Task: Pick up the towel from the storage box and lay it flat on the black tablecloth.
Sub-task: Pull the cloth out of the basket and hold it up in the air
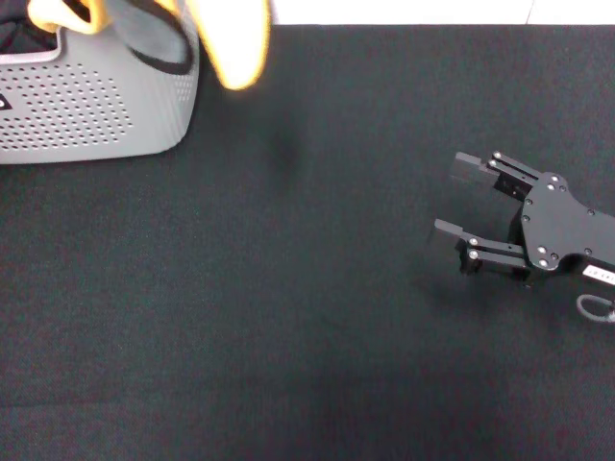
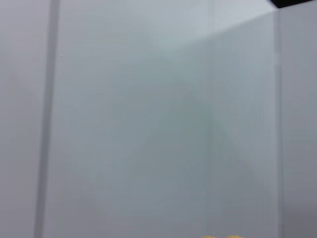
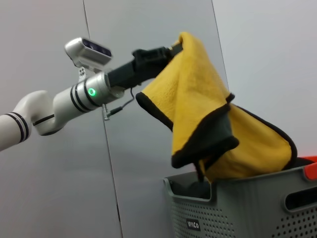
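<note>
Towel (image 3: pixel 208 119) — yellow face outward, black border; its top corner is clamped in the left gripper (image 3: pixel 171 49), raised above the storage box (image 3: pixel 247 208), lower folds draping over the box rim. Storage box at upper left of the head view on the black tablecloth (image 1: pixel 288 317). Right gripper (image 1: pixel 461 200) — fingers spread wide, empty, at right, well apart from the towel.

One towel (image 3: pixel 208 119), one storage box (image 1: pixel 96 106), one black tablecloth (image 1: pixel 288 317), two grippers: left gripper (image 3: pixel 171 49), right gripper (image 1: pixel 461 200).
</note>
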`<action>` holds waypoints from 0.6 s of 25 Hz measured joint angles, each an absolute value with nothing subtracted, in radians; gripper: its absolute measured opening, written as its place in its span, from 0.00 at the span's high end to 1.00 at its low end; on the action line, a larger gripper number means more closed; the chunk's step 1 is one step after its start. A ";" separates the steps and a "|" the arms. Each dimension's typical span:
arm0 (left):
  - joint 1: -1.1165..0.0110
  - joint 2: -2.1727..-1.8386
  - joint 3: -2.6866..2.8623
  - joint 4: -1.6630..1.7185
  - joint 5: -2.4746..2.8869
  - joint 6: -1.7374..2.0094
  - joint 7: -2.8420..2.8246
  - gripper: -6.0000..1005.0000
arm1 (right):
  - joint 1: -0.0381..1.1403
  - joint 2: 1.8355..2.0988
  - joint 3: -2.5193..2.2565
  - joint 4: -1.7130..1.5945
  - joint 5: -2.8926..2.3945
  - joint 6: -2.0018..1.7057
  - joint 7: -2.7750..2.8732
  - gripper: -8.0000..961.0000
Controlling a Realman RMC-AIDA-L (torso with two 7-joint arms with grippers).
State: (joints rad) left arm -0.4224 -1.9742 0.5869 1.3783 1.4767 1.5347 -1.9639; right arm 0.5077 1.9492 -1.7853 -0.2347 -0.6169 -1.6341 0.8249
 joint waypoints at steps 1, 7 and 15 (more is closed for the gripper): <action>-0.432 -1.974 0.574 1.360 1.493 1.515 -1.960 0.92 | 0.508 1.949 -1.785 -0.235 -0.617 -1.634 0.824 0.17; -0.478 -1.963 0.522 1.284 1.554 1.395 -1.950 0.91 | 0.500 1.950 -1.785 -0.233 -0.616 -1.635 0.821 0.17; -0.474 -1.965 0.516 1.279 1.726 1.187 -1.944 0.89 | 0.471 1.952 -1.766 -0.233 -0.611 -1.635 0.820 0.18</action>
